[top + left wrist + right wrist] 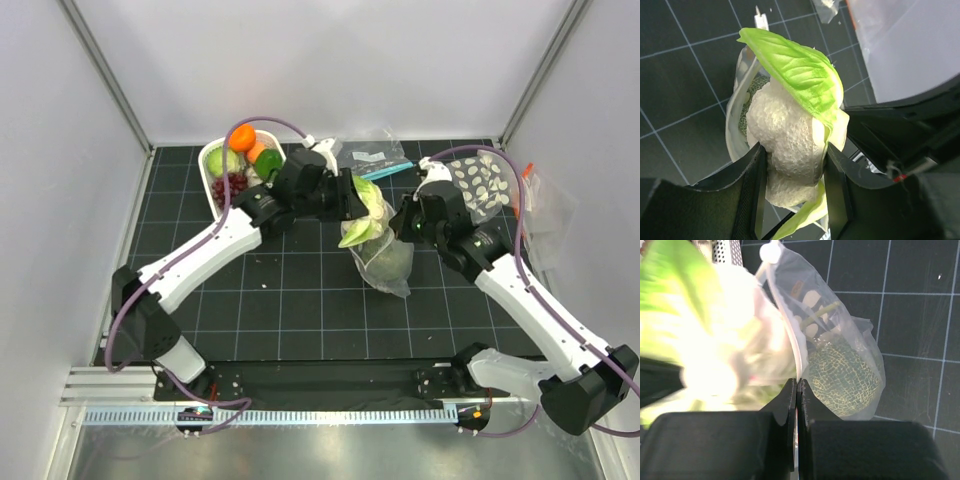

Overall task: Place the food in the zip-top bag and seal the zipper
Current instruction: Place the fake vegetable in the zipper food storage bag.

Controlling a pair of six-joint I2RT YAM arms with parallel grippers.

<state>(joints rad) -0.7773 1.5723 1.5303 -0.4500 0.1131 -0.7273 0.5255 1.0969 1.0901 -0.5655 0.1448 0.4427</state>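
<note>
Overhead, the counter (300,310) is a black mat ruled in a pale grid, boxed in by plain white walls (300,60) with grey metal posts (108,75) running to the far corners. A slotted aluminium rail (300,385) lies along its near edge. At the far left a white basket (207,160) holds an orange piece (243,136), a green piece (268,163) and dark red grapes (232,187). Near the middle of the mat lies the bag (795,285) with the melon (840,377) inside it. The left hand (792,172) is clamped on the cauliflower (787,132), a finger pressed to each white side, and holds it at the bag's mouth with its green leaf uppermost. From the left wrist a patch of the melon's netted skin shows just behind it, inside the rim. The right hand (797,390) is pinched flat on the bag's film at the end of the zipper (785,322), with no gap between its fingers. A small clear bag with a teal strip (375,158) lies beyond the two hands, and a second dotted bag (480,180) sits at the far right beside the right arm. From the right wrist the cauliflower is a washed-out blur, so how far it sits inside the bag cannot be told. The left arm covers part of the basket, and the other side of the bag's mouth is hidden behind the cauliflower.
</note>
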